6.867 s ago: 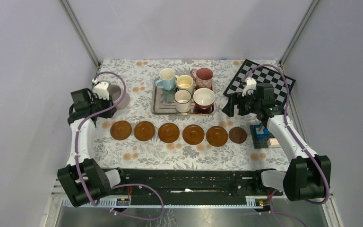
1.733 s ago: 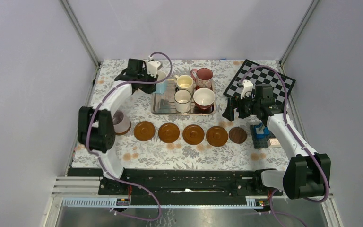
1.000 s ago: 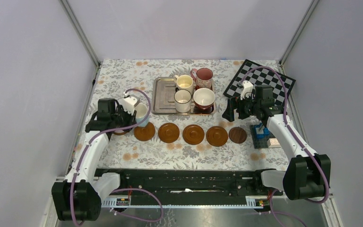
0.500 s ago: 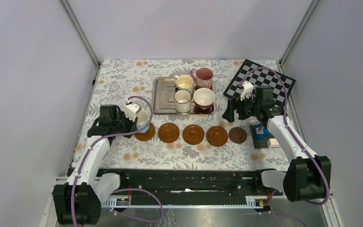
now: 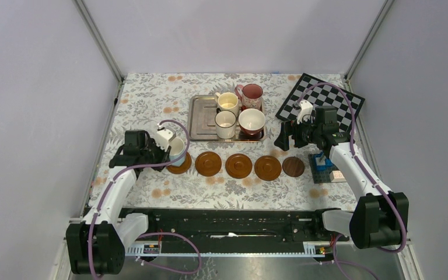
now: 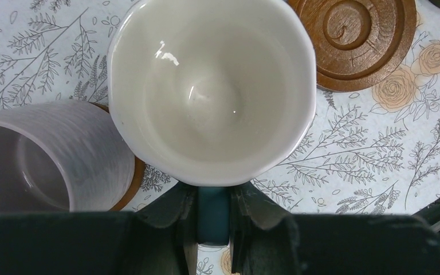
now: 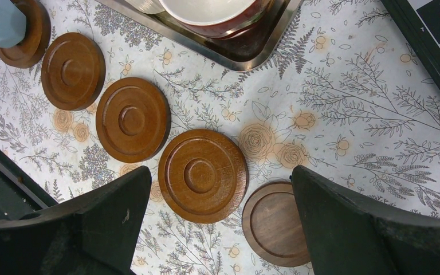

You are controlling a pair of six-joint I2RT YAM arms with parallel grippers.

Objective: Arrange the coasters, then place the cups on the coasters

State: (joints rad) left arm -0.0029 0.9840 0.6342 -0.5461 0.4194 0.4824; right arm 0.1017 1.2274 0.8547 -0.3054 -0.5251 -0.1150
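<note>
Lifted off the metal tray (image 5: pixel 193 119), the light blue cup (image 6: pixel 212 86) is now down over the second coaster (image 5: pixel 180 165) beside the lilac cup (image 6: pixel 40 154), its handle pinched in the closed left gripper (image 6: pixel 213 200), so release looks next, while the right gripper (image 7: pixel 220 172) hangs wide open and empty.

The tablecloth (image 5: pixel 151 99) is white with grey sprigs and orange roses. The coasters (image 5: pixel 238 166) are glossy brown, the rightmost coaster (image 5: pixel 293 167) darker; at upper right the chessboard (image 5: pixel 326 93) is black-and-white checked.
</note>
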